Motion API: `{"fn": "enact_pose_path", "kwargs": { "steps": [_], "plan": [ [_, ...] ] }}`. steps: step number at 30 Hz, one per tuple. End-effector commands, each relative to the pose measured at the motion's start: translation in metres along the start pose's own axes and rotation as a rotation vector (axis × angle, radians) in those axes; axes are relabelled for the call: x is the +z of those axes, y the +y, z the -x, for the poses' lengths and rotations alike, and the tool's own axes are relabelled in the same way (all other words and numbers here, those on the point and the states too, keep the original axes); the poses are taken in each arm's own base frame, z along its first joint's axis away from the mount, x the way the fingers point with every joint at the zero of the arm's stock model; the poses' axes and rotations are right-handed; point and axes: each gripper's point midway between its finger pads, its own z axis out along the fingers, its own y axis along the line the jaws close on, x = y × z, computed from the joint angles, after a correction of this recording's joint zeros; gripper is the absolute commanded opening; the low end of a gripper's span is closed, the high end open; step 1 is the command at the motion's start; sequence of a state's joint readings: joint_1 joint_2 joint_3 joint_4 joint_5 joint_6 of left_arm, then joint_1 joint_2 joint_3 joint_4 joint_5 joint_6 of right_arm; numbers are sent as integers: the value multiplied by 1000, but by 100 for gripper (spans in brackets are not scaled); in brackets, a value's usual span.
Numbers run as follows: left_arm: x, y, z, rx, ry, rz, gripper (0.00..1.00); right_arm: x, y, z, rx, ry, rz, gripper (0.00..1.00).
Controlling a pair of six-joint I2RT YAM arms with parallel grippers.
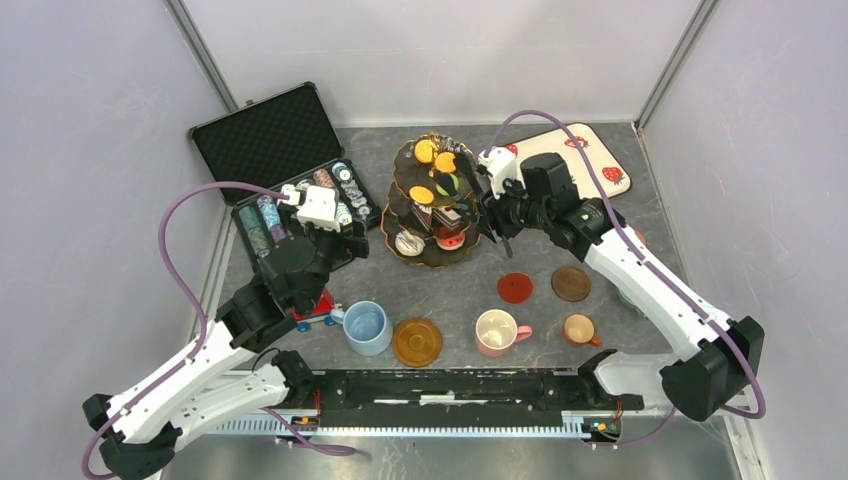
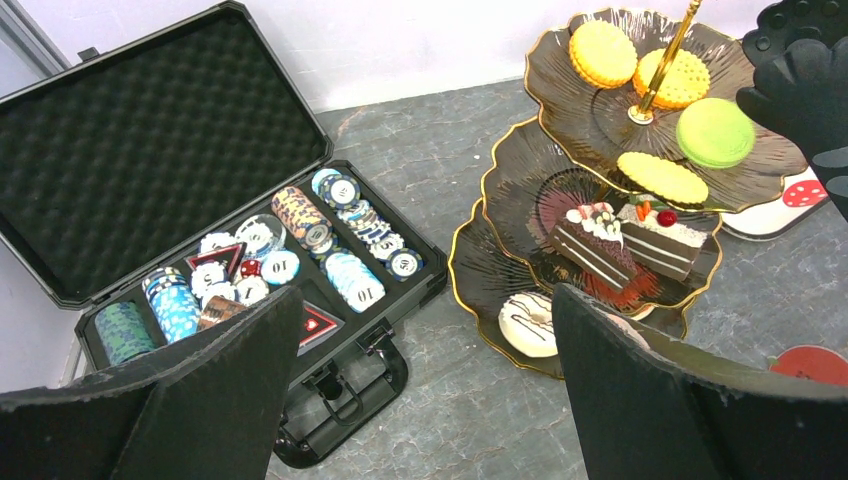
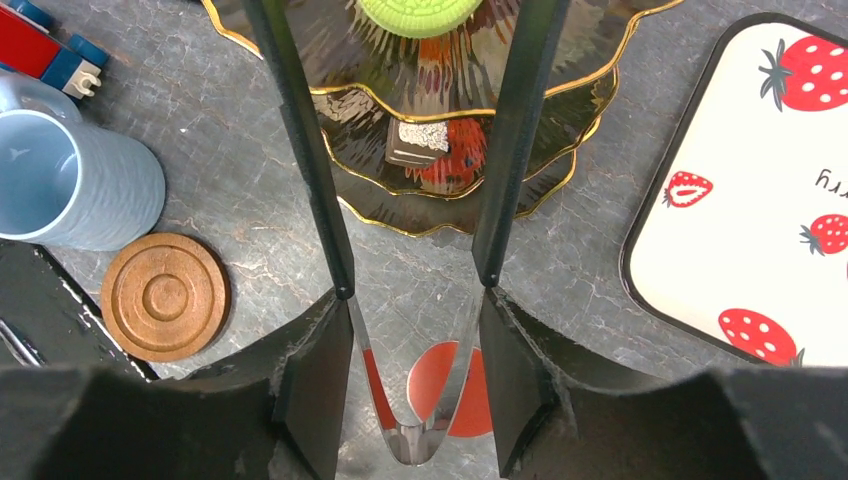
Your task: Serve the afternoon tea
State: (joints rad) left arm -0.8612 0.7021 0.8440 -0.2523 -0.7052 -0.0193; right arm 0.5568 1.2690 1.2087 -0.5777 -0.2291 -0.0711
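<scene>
Roughly early-to-mid stage, by my read. R pincer [image 3: 415,350] is clamped on metal tongs [image 3: 308,150], whose arms reach fwd either side of the green macaron [image 3: 420,8] on the top tier of the stand [image 2: 475,275]; can't tell if the tips touch it. L pincer [image 2: 425,300] hangs w/ jaws wide apart, nothing btwn them, stand ahead to its right.

Sweets sit on the stand: macarons up top, cake slices [image 2: 625,245] mid tier, donut [image 2: 527,322] lowest.

Not done: blue mug [image 1: 366,327], pink mug [image 1: 497,331], small brown mug [image 1: 579,329] stand on bare table, back toward the bases from R pincer. None is on a coaster. Wooden coaster [image 1: 417,341], red coaster [image 1: 515,288], dark coaster [image 1: 571,283] lie unused.

Around: poker-chip case [image 2: 150,150] ahead-left of L pincer, toy car [image 3: 40,45] far left of R pincer, strawberry tray [image 3: 740,180] right of it. Gold rod [image 2: 665,55] and tier rims likely crowd the tongs.
</scene>
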Motion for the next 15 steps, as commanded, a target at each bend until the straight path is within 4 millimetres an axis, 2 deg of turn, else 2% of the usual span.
{"fn": "enact_pose_path", "kwargs": {
  "steps": [1,6,10,12,15],
  "plan": [
    [0,3,10,-36,-28,13,100,-10,-6,30,-33,-79,-38,54],
    [0,3,11,-35,-28,15,100,-18,-7,40,-41,-121,-58,54],
    [0,3,10,-34,-26,19,100,-39,-13,58,-61,-215,-121,51],
    [1,3,10,-33,-25,18,100,-53,-23,63,-77,-269,-194,48],
    [0,4,10,-34,-26,18,100,-76,-54,61,-41,-313,-396,48]
  ]
}}
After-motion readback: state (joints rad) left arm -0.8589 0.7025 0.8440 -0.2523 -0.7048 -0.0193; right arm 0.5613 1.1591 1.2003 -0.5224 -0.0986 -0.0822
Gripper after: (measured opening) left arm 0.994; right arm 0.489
